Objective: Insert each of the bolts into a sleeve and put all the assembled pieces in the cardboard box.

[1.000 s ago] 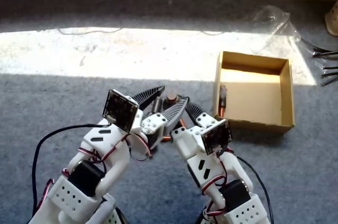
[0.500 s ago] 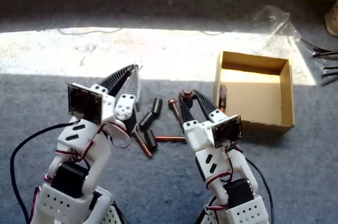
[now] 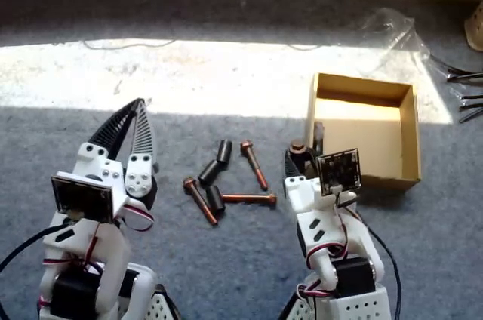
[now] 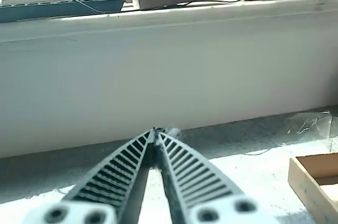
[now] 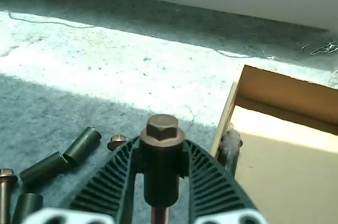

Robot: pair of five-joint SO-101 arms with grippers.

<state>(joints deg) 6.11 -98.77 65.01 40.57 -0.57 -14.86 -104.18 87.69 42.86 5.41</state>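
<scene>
Clamping a sleeved bolt (image 5: 161, 176), hex-headed in the wrist view: right pincer (image 5: 162, 147)

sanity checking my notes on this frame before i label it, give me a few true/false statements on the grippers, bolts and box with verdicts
1. The right gripper grips a bolt-in-sleeve piece. True.
2. The left gripper holds a sleeve. False: it is shut on nothing.
3. Three loose bolts lie outside the cardboard box. True.
4. The cardboard box is empty. False: one assembled piece lies inside by a wall.
</scene>
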